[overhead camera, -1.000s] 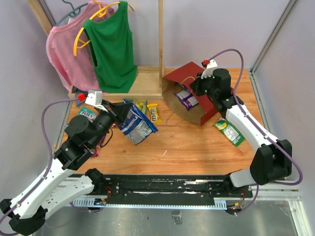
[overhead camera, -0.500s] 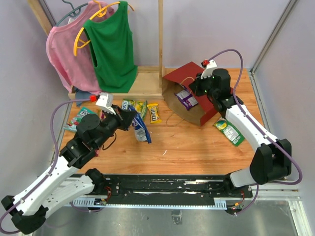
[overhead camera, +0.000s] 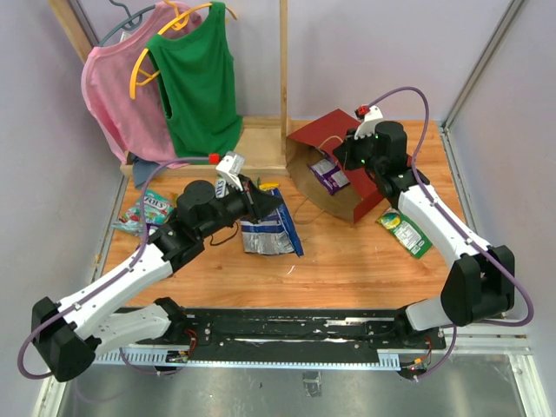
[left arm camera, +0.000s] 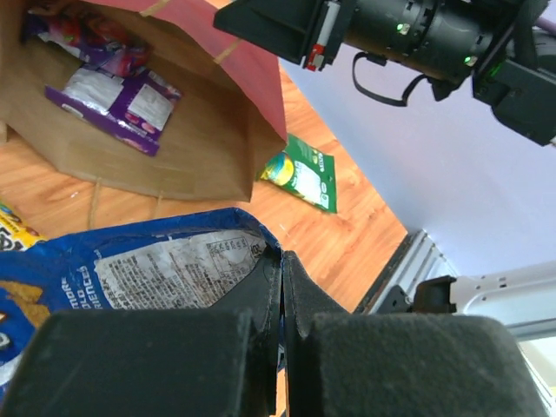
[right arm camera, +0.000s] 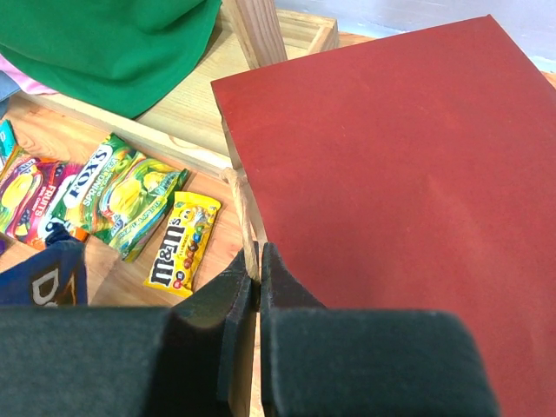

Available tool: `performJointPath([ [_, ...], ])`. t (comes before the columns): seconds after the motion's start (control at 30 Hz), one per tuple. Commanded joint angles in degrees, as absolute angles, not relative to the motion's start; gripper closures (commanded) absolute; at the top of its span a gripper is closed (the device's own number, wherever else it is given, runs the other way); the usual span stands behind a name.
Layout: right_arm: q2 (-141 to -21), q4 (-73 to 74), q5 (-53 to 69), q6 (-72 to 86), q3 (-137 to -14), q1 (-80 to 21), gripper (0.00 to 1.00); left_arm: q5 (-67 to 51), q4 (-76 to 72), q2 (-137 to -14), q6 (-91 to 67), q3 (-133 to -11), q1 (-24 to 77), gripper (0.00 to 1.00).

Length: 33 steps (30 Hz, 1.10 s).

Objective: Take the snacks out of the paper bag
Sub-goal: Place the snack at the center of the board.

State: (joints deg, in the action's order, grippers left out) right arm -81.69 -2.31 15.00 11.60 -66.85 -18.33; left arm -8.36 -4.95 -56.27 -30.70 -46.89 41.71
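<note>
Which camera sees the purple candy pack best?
Left wrist: the purple candy pack lies large and clear inside the paper bag. The top view shows it tiny; the right wrist sees only the bag's red outside.

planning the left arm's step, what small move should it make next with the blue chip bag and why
Probably ease the left gripper down and open it, leaving the blue chip bag on the table. It is shut on that bag, clear of the paper bag, whose handle the right gripper pinches; a purple packet lies inside, waiting for a free arm.
</note>
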Motion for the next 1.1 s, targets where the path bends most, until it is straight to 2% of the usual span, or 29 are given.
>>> performJointPath([
  [0.0, -81.21, -3.9, 15.04, 11.93, -66.63, -17.84, 0.98, -10.52, -11.07, -51.72, -34.26, -47.61, 41.75, 0.99],
  [0.17, -82.27, -4.71, 15.74, 12.57, -66.54, -17.84, 0.98, -8.46, -10.35, -44.18, -36.2, -44.86, 41.75, 0.99],
  [0.3, -83.01, -5.18, 16.45, 12.99, -66.77, -18.06, 0.98, -9.67, -10.99, -43.68, -36.17, -45.21, 41.75, 0.99],
  [0.43, -82.59, -5.15, 16.11, 12.93, -66.56, -18.2, 0.98, -13.45, -15.85, -48.43, -37.76, -44.98, 41.75, 0.99],
  [0.63, -82.36, -5.05, 15.91, 12.86, -66.21, -18.19, 0.98, -24.99, -34.06, -62.15, -47.32, -44.86, 41.9, 0.99],
  [0.73, -82.27, -4.8, 15.7, 12.59, -66.44, -18.25, 0.98, -28.92, -38.25, -66.45, -49.77, -47.53, 42.76, 0.99],
  [0.93, -82.89, -4.83, 15.65, 12.5, -66.67, -18.28, 0.98, -28.73, -36.33, -65.32, -47.28, -49.37, 44.11, 0.99],
  [1.07, -83.35, -5.06, 15.73, 12.54, -66.71, -18.28, 0.98, -23.36, -30.22, -61.07, -43.62, -46.9, 44.12, 0.99],
])
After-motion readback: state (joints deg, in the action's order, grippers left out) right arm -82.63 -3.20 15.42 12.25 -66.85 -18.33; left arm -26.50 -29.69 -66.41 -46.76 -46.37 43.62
